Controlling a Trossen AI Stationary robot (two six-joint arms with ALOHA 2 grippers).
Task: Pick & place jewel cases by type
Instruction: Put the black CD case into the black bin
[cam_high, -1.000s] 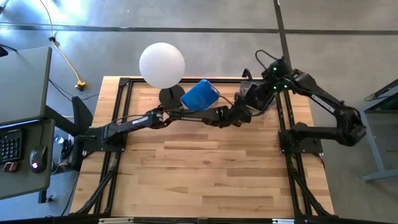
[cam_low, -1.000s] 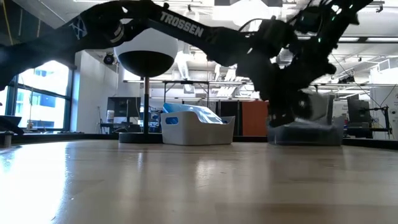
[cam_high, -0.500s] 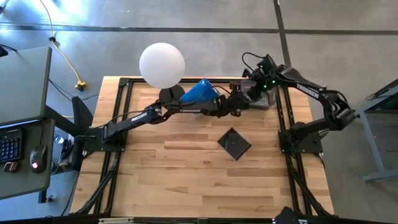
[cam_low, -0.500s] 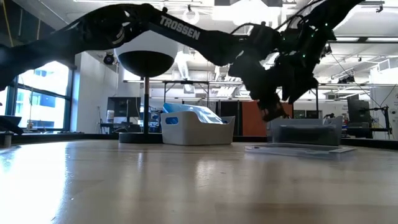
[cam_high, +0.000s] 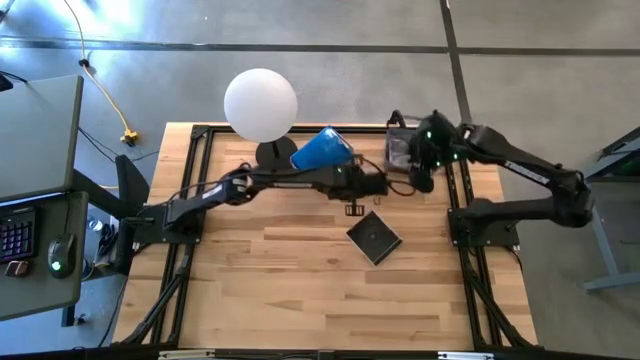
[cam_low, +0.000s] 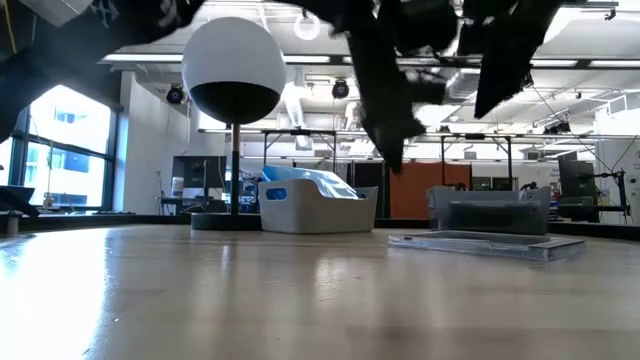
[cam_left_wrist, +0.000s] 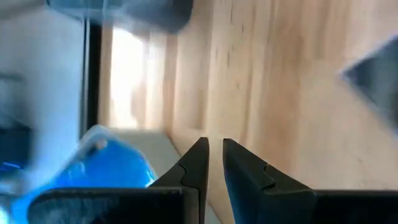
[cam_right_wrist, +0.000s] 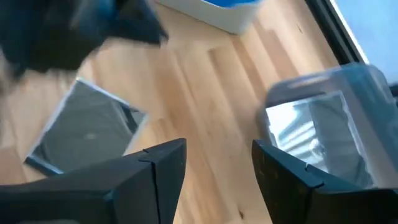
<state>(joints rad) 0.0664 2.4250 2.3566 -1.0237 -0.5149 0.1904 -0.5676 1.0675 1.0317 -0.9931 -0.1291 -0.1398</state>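
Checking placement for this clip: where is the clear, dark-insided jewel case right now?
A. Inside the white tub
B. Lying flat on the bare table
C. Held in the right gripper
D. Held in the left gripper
B: the jewel case lies flat on the table, apart from the left gripper and the right gripper, both empty above it.

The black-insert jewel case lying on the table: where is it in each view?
High view: jewel case flat on the wood, right of centre.
Low view: flat at the right.
Left wrist view: probably the blurred dark corner.
Right wrist view: beside the gripper.
Shared landmark: clear tub.
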